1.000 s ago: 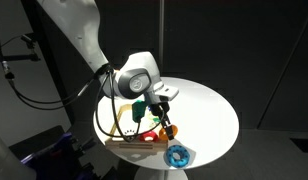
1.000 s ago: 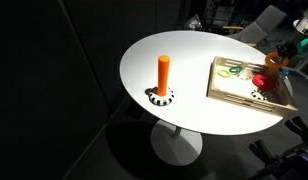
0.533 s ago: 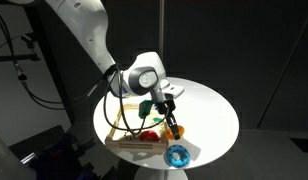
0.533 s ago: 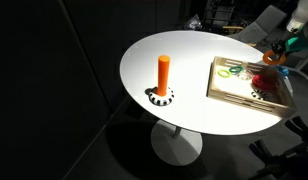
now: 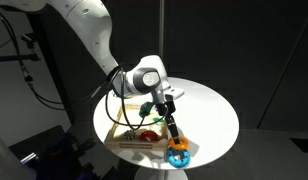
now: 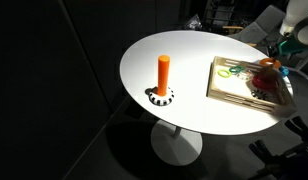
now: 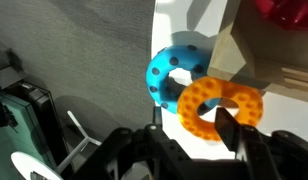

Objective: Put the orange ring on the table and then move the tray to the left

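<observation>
Orange ring (image 7: 222,108): bright orange, dotted with small pits. Blue ring (image 7: 174,72): sky blue, larger dark spots. Table (image 6: 194,60): plain white. Tray (image 6: 229,90): pale wood. Red piece (image 7: 286,15): deep red. Peg (image 6: 163,72): solid orange, on black-and-white checked base (image 6: 161,98). End effector (image 7: 194,128): black. Arm (image 5: 84,25): white.

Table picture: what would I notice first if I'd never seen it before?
The orange peg stands upright, alone on the white table, so it pops out first. Next comes the gripper, which has just let go of an orange ring partly over a blue ring. They are beside a corner of the wooden tray.
</observation>
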`<act>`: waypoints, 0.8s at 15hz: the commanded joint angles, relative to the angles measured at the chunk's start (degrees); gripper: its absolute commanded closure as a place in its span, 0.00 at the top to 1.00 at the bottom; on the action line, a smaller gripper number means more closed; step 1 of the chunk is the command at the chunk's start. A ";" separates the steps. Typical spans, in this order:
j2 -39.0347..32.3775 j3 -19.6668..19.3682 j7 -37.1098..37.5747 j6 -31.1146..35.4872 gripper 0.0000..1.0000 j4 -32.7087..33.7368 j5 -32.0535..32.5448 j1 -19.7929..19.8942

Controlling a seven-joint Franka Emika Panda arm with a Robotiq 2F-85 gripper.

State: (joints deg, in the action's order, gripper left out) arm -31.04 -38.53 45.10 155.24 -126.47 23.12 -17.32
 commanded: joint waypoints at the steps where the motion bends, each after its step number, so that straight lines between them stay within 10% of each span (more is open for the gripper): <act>1: 0.28 0.55 1.46 -3.18 0.88 0.83 1.65 -0.32; 12: 0.38 2.52 2.66 -5.18 1.00 0.49 4.09 0.13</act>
State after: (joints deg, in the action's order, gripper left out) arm -31.07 -36.25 45.44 151.25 -126.44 24.53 -17.53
